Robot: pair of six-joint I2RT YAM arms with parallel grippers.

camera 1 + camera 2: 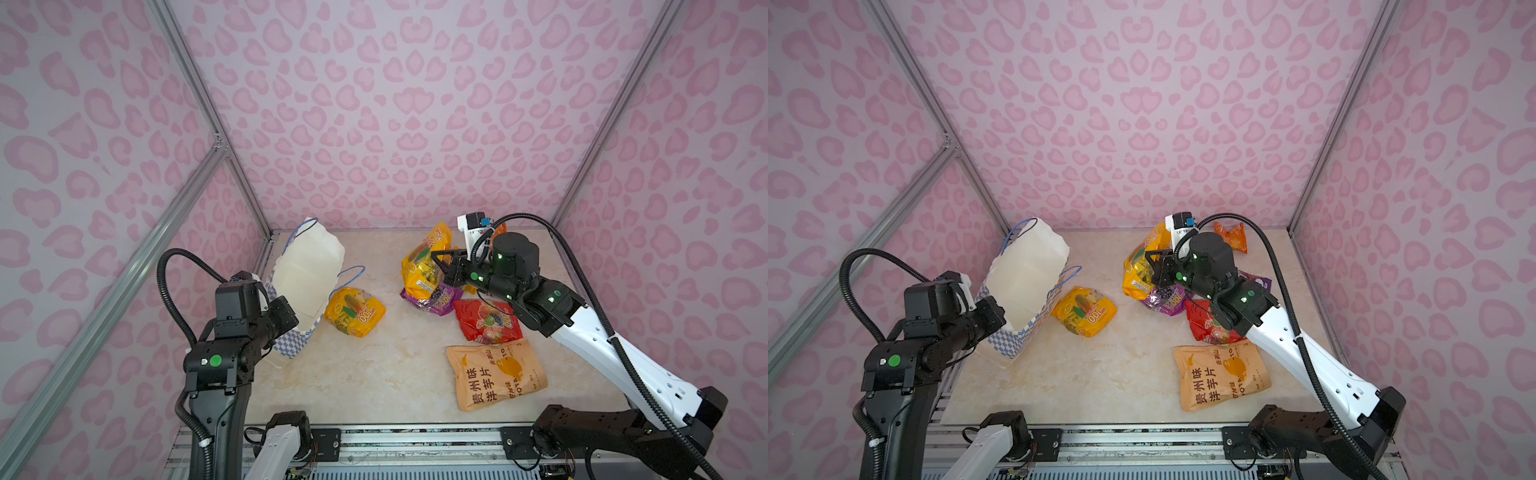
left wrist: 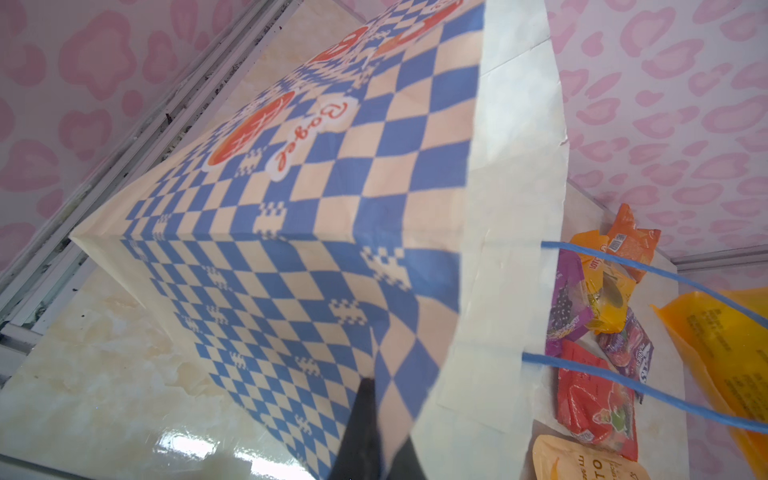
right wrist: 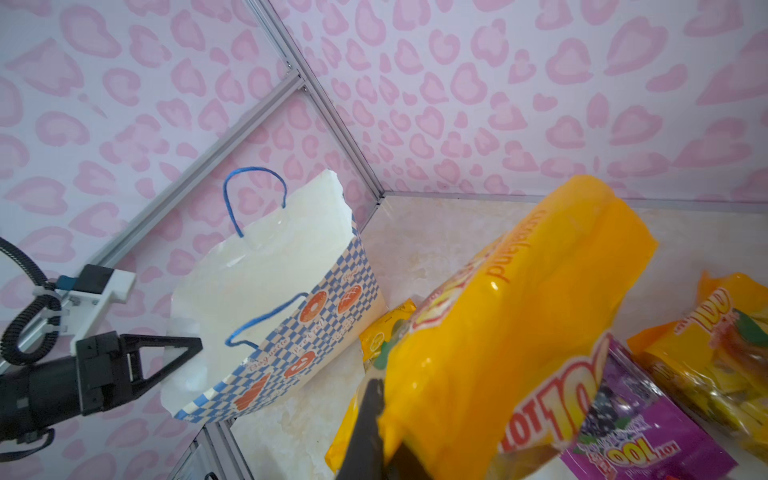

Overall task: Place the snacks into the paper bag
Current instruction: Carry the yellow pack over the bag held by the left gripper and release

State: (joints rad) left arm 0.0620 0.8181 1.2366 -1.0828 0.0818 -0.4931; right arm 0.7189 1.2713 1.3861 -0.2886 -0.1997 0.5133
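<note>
Pinching the paper bag (image 1: 305, 270) rim, apparently, left claw (image 3: 195, 347) closed; right claw (image 1: 441, 262) clamped on a yellow packet (image 3: 498, 332).

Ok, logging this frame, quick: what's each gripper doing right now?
Left gripper: shut on the rim of the upright blue-and-white checkered paper bag.
Right gripper: shut on a large crinkly yellow plastic snack packet.

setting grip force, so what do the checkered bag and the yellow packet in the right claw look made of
Checkered bag: matte paper, judging by crisp fold creases and a stiff, standing wall. Held yellow packet: probably thin plastic film, glossy; it shows bright glare spots and soft crinkles.
</note>
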